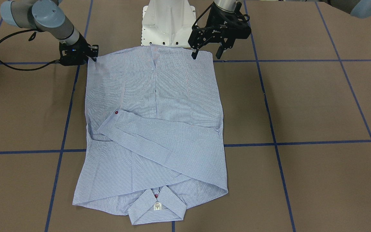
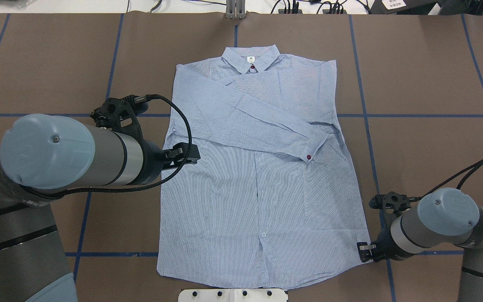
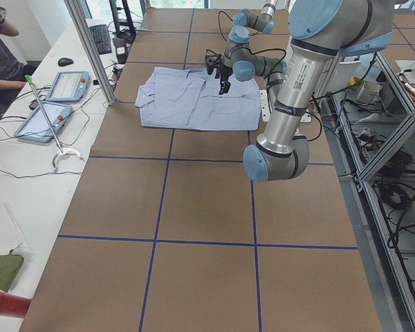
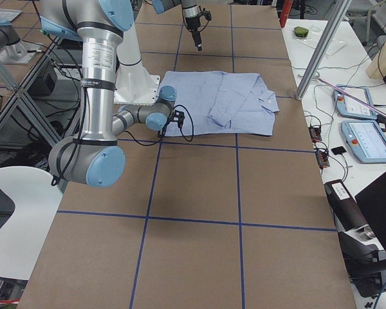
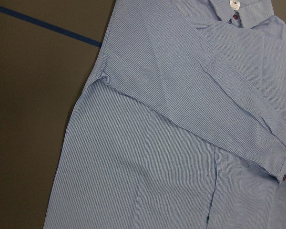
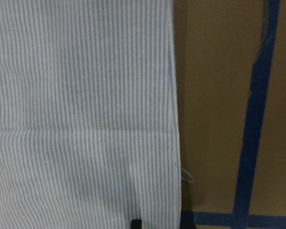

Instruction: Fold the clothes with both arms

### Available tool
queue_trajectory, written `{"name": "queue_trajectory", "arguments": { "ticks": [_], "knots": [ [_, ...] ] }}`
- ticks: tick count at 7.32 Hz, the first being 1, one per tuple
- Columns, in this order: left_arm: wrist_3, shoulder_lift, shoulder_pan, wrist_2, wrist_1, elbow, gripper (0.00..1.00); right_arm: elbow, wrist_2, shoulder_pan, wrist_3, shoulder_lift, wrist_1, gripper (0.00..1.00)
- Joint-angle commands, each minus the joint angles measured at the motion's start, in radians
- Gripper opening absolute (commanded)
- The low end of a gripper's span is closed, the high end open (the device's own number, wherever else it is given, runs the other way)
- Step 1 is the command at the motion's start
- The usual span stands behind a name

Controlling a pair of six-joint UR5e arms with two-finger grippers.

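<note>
The light blue striped shirt (image 1: 153,96) (image 2: 258,201) lies flat on the brown table, front up. Its collar (image 2: 250,58) points away from the robot, and one sleeve is folded across the chest with its red cuff button (image 2: 308,157) showing. My left gripper (image 1: 206,54) (image 2: 187,154) hangs open above the hem corner on my left, clear of the cloth. My right gripper (image 1: 92,58) (image 2: 362,248) sits low on the table at the other hem corner and is part open around it. The right wrist view shows the shirt's side edge (image 6: 174,119) close up, with a dark fingertip at the bottom.
The white pedestal base (image 1: 167,22) stands just behind the hem. Blue tape lines (image 2: 363,115) grid the brown table. A side table (image 3: 28,159) with tablets and a seated person (image 3: 0,55) runs past the collar end. A black cable (image 1: 8,54) loops beside the right arm.
</note>
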Motion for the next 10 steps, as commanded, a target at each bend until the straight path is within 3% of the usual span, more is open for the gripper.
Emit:
{"name": "queue_trajectory", "arguments": {
  "ticks": [1, 2, 4, 6, 10],
  "knots": [
    [0.0, 0.0, 0.002, 0.0, 0.001, 0.0, 0.99, 0.001, -0.001, 0.0, 0.0, -0.001, -0.003, 0.3],
    [0.0, 0.0, 0.0, 0.0, 0.001, 0.001, 0.99, 0.002, -0.001, 0.0, 0.0, 0.0, -0.003, 0.15],
    [0.0, 0.0, 0.0, 0.0, 0.001, 0.001, 0.99, 0.005, -0.002, 0.0, 0.0, 0.0, -0.003, 0.1],
    [0.0, 0.002, 0.002, 0.0, 0.001, 0.004, 0.99, 0.01, -0.019, 0.0, 0.02, 0.003, -0.003, 0.0],
    [-0.003, 0.07, 0.017, -0.002, 0.001, 0.0, 0.99, 0.088, -0.039, 0.049, 0.074, 0.009, 0.0, 0.0]
  ]
}}
